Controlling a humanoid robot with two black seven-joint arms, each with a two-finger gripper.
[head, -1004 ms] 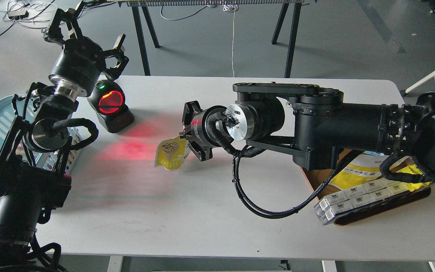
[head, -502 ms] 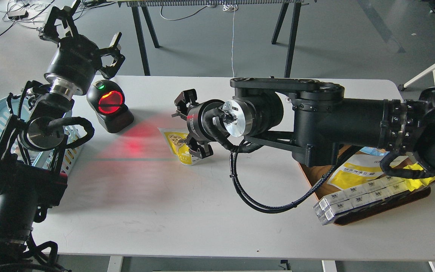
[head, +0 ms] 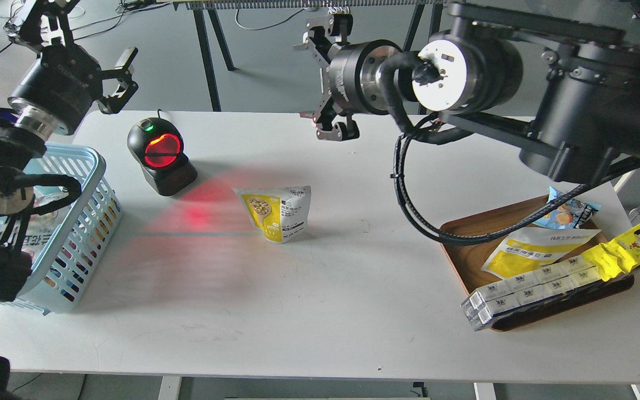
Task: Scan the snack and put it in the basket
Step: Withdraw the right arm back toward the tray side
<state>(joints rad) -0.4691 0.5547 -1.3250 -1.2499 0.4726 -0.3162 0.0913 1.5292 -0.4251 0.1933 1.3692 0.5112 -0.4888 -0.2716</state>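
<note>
The snack (head: 278,214), a yellow and white stand-up pouch with a round picture of beige balls, stands upright on the white table (head: 298,311), just right of the scanner's red light patch. Nothing touches it. My right gripper (head: 318,80) is open and empty, raised well above and behind the pouch near the table's far edge. My left gripper (head: 78,47) is open and empty, high at the far left, above the light blue basket (head: 84,161). The basket stands at the table's left edge with some packets inside.
A black barcode scanner (head: 160,155) with a glowing red window stands left of the pouch and casts red light on the table. A brown wooden tray (head: 464,253) at the right holds a flat yellow-white pouch, white boxes, a yellow cartoon-face wrapper and a blue packet.
My right gripper let go of the pouch, which now stands on the table, and rose up and away to the right. My left arm drew back up and to the left, uncovering the basket.
</note>
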